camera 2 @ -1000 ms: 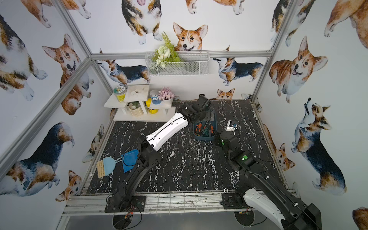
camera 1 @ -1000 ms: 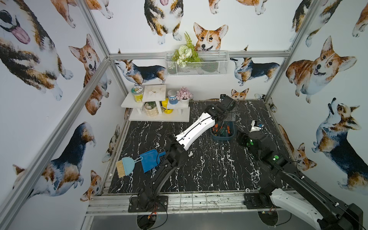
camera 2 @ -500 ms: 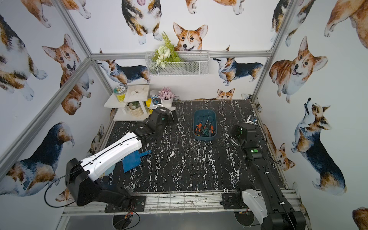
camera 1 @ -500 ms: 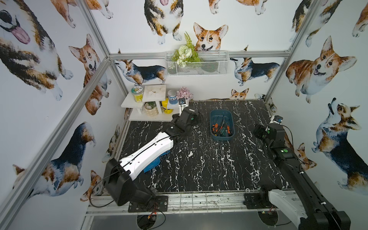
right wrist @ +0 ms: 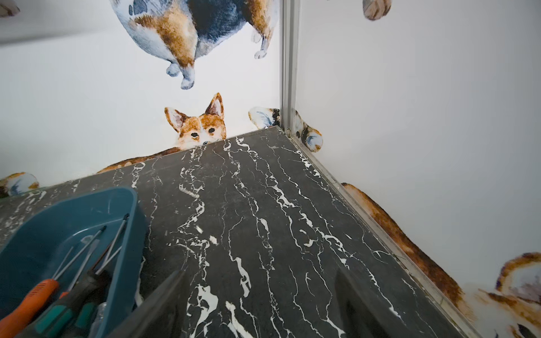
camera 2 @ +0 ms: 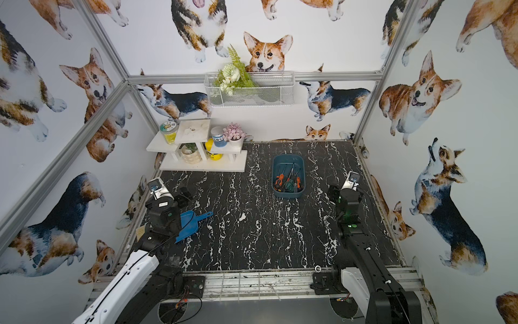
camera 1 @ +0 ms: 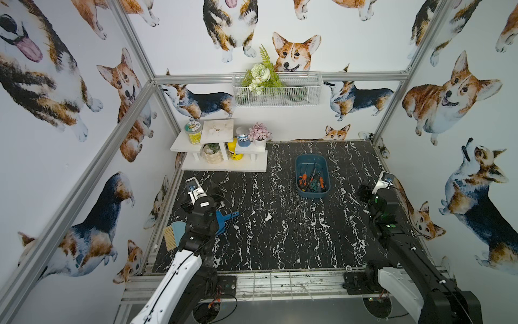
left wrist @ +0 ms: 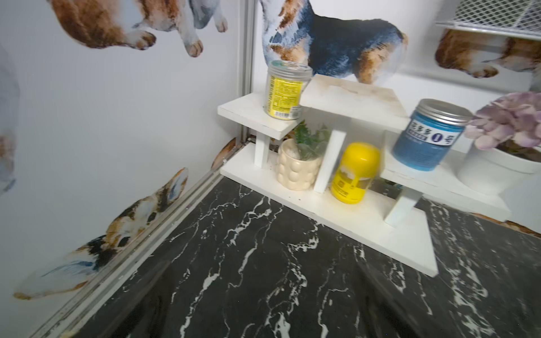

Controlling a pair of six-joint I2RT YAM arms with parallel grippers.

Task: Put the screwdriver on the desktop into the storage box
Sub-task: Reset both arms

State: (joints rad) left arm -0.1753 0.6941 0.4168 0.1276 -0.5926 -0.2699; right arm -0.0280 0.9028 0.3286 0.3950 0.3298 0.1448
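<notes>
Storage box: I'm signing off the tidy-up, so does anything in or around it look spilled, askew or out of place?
Nothing stands out. The storage box sits flat on the desktop. The screwdrivers lie loosely crossed inside it, none hanging over the rim or lying on the desktop beside it.
</notes>
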